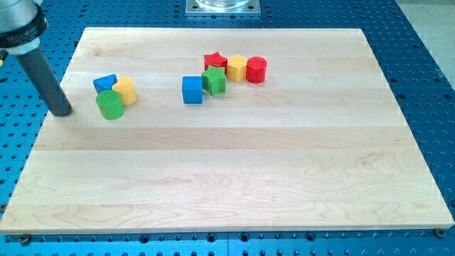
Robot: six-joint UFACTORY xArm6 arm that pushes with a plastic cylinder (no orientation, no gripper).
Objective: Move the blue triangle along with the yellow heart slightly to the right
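Observation:
The blue triangle [104, 83] lies on the wooden board at the view's upper left. The yellow heart [126, 90] touches its right side. A green cylinder [110, 104] sits just below both and touches them. My tip [62, 112] is on the board to the left of this cluster, a short gap left of the green cylinder and slightly lower than the blue triangle. It touches no block.
A second cluster sits at the view's top centre: blue cube [192, 89], green star [214, 80], red star [215, 62], yellow block [236, 68], red cylinder [256, 70]. The board's left edge [44, 135] is near my tip.

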